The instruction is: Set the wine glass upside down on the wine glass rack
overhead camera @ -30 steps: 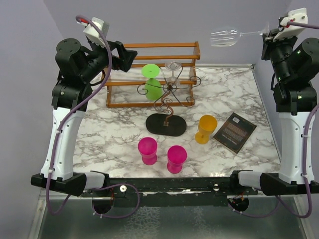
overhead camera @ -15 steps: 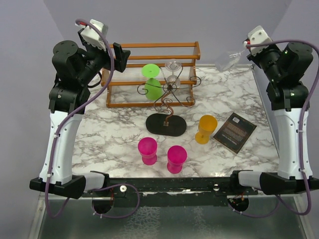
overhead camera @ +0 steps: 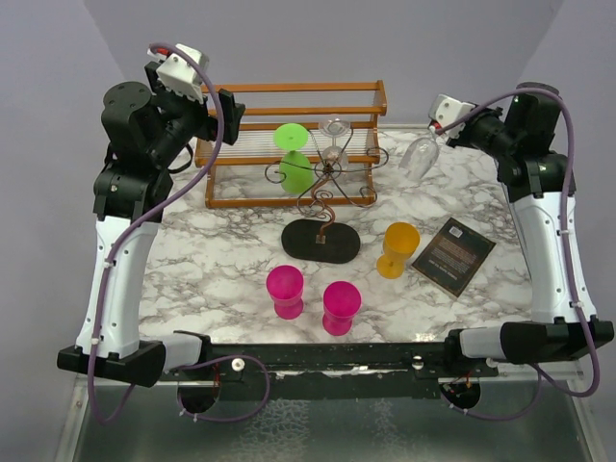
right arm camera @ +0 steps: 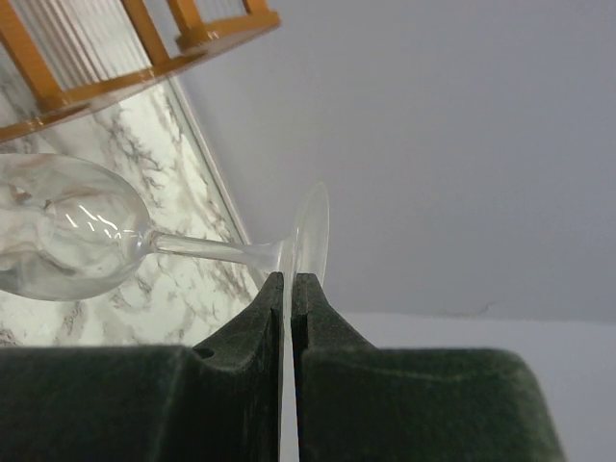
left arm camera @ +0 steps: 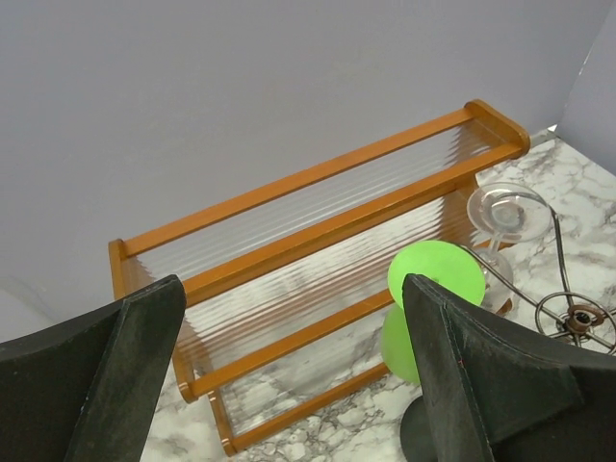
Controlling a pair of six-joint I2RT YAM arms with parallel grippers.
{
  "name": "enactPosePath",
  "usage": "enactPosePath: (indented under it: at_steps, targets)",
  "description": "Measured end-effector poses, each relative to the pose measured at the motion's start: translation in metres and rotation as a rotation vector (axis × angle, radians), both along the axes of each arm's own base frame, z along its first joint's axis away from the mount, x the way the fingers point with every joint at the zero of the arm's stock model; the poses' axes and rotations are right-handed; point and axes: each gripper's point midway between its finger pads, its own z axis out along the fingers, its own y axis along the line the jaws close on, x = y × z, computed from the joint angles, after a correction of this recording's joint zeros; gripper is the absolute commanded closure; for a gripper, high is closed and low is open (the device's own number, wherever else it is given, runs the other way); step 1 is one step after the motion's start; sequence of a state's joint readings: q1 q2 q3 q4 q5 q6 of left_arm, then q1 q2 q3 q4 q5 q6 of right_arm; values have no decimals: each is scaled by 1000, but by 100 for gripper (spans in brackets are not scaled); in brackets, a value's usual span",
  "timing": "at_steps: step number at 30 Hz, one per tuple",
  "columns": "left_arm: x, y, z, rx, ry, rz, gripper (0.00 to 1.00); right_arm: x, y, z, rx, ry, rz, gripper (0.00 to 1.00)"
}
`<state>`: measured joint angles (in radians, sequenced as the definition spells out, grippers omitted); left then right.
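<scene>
A clear wine glass (overhead camera: 421,154) hangs in the air right of the wine glass rack (overhead camera: 327,192), bowl tilted down and to the left. My right gripper (overhead camera: 446,122) is shut on the edge of its foot (right arm camera: 310,236), and the bowl (right arm camera: 67,226) shows at the left of the right wrist view. The rack, a dark wire stand on a black oval base (overhead camera: 320,241), carries a green glass (overhead camera: 292,159) and another clear glass (overhead camera: 334,130), both upside down. Behind and left of the rack, my left gripper (overhead camera: 227,111) stands open with nothing in it (left arm camera: 294,289).
An orange-brown wooden slatted shelf (overhead camera: 289,91) stands behind the rack at the back wall. Two pink cups (overhead camera: 285,291) (overhead camera: 341,306) and an orange cup (overhead camera: 397,248) stand in front of the rack. A black booklet (overhead camera: 453,254) lies at the right.
My right arm has swung down and left, bringing the glass from high near the back wall to just right of the rack, bowl now tilted downward. My left gripper has opened a little wider.
</scene>
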<state>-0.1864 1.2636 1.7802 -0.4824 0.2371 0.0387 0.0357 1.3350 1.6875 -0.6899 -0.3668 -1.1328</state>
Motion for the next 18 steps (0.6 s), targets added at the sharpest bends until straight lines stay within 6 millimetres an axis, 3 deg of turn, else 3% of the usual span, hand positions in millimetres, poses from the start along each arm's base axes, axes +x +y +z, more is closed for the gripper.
enactPosePath:
  at_steps: [9, 18]
  targets:
    - [8, 10, -26, 28, 56, 41, 1, 6, 63, -24, -101, 23, 237, 98]
    - [10, 20, -26, 31, 57, 69, 1, 7, 127, -54, -189, 61, 441, 98]
